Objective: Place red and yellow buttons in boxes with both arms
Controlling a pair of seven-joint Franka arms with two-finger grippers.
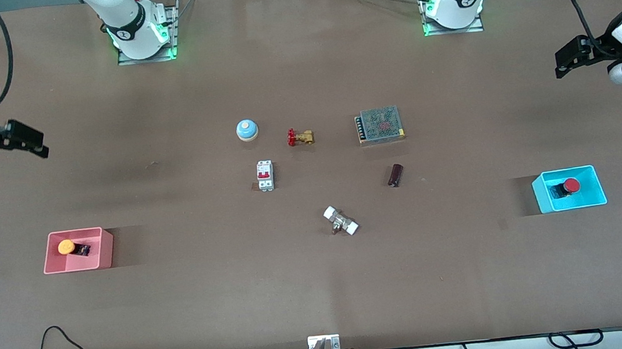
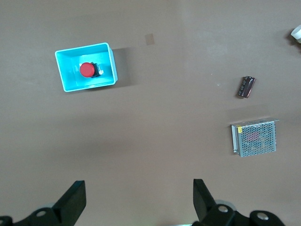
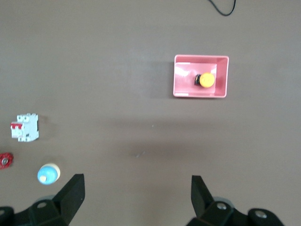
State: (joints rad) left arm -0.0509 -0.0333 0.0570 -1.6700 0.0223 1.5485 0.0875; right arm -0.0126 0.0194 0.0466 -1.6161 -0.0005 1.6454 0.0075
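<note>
**Both buttons boxed, both arms up and clear**

Brown surface [image 1: 324,290], wide and matte, seen from the front view. Holds the pink-red box [image 1: 98,251] toward the right arm's end, with the orange-yellow button [image 1: 67,247] lying inside it. Holds the cyan box [image 1: 594,189] toward the left arm's end, with the red button [image 1: 571,186] lying inside. Shows the rest between the boxes, well apart from both: blue-and-white bell [image 1: 247,129], brass valve [image 1: 300,137], white breaker [image 1: 265,175], mesh-topped power supply [image 1: 380,125], dark cylinder [image 1: 395,175], white-ended fitting [image 1: 341,221]. Puts the right gripper [image 1: 20,140] up over bare surface at its own end, and the left gripper [image 1: 570,58] likewise at the other end; neither touching anything. Judged from this: placing done, nothing left but perhaps withdrawal.

Left wrist view. Looks down from height on the cyan box [image 2: 113,70] and red button [image 2: 86,69], cap up, black base beside it. Shows the left gripper [image 2: 138,200] with jaws spread wide, nothing between them, nothing touched. Takes in the power supply [image 2: 254,137] and dark cylinder [image 2: 246,86] too.

Right wrist view. Looks down on the pink-red box [image 3: 181,77] with the orange-yellow button [image 3: 206,80] inside. Shows the right gripper [image 3: 137,197] with jaws equally wide apart and empty. Catches the breaker [image 3: 24,128] and bell [image 3: 48,173] off to one side.
</note>
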